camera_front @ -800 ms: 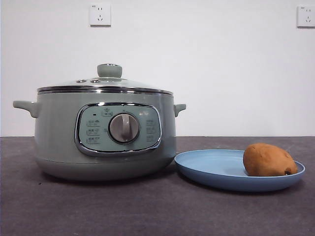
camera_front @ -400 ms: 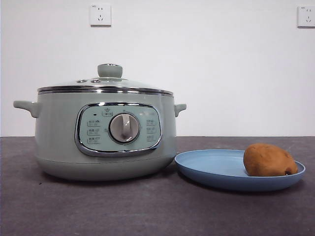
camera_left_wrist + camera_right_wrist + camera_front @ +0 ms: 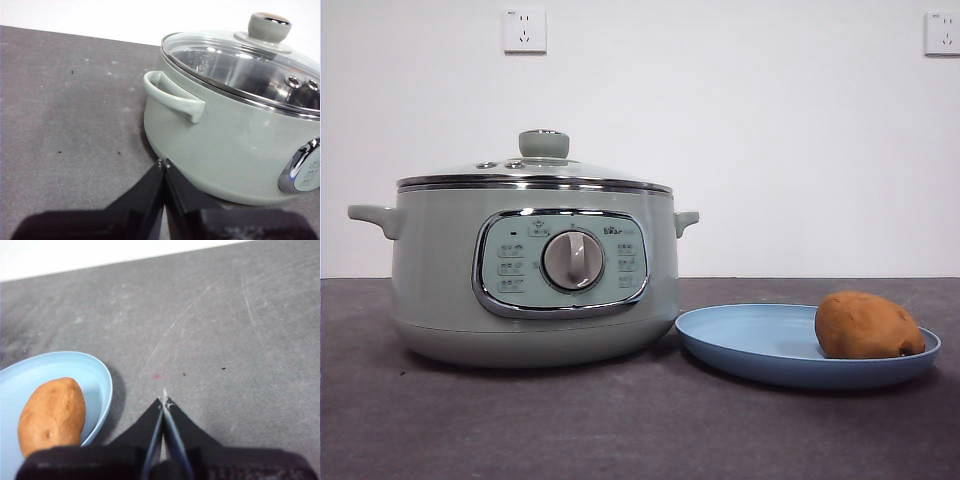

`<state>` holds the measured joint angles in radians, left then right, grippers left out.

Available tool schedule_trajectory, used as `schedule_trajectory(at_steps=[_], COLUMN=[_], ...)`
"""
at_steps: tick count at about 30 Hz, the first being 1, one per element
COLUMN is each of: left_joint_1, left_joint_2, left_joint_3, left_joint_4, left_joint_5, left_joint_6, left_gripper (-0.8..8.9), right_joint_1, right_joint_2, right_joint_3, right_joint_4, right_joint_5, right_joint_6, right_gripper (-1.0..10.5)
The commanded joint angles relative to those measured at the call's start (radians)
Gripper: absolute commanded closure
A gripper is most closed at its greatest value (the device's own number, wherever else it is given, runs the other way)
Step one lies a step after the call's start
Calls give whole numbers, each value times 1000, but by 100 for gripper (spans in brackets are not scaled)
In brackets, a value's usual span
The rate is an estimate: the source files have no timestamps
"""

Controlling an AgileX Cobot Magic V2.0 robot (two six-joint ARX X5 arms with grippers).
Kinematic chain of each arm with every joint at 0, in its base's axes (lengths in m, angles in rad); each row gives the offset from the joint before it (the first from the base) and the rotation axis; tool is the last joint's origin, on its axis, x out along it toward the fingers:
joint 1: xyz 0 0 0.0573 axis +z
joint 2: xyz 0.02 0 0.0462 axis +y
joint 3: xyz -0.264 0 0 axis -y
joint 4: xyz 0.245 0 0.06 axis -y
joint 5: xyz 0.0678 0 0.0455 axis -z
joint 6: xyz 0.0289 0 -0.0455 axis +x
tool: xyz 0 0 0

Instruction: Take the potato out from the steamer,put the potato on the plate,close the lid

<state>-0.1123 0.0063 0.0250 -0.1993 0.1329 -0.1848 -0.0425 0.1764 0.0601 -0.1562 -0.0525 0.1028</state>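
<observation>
The pale green steamer (image 3: pixel 535 265) stands on the left of the table with its glass lid (image 3: pixel 534 172) closed on it; both also show in the left wrist view, the steamer (image 3: pixel 235 145) and the lid (image 3: pixel 250 60). The orange-brown potato (image 3: pixel 867 325) lies on the right part of the light-blue plate (image 3: pixel 760 345), also in the right wrist view (image 3: pixel 51 415). My left gripper (image 3: pixel 164 165) is shut and empty, beside the steamer's handle. My right gripper (image 3: pixel 164 399) is shut and empty, over the bare table beside the plate (image 3: pixel 95 375). Neither arm shows in the front view.
The dark grey tabletop (image 3: pixel 620 430) stretches in front of the steamer and the plate. A white wall with two sockets (image 3: pixel 524 30) stands behind the table.
</observation>
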Motion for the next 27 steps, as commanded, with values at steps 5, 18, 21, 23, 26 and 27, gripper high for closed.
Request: schedule_trajectory(at_steps=[5, 18, 21, 23, 26, 27], left_joint_1=[3, 3, 3, 3, 3, 3], left_joint_2=[-2, -2, -2, -2, -2, -2], left_joint_3=[-10, -10, -10, -10, -10, -10], left_joint_4=[-5, -6, -6, -6, -6, -6], left_joint_5=[0, 0, -1, 0, -1, 0], left_joint_6=[-5, -5, -5, -5, -5, -5], left_gripper=[817, 817, 817, 817, 817, 817], right_joint_1=[-3, -3, -3, -3, -3, -3], right_joint_2=[-112, -175, -165, -161, -159, -159], right_joint_3=[-55, -55, -55, -55, -55, -55], right_joint_4=[-26, -22, -22, -22, -22, -22], right_joint_5=[1, 6, 6, 6, 6, 6], right_joint_6=[35, 35, 35, 36, 36, 36], right_gripper=[947, 947, 947, 947, 947, 947])
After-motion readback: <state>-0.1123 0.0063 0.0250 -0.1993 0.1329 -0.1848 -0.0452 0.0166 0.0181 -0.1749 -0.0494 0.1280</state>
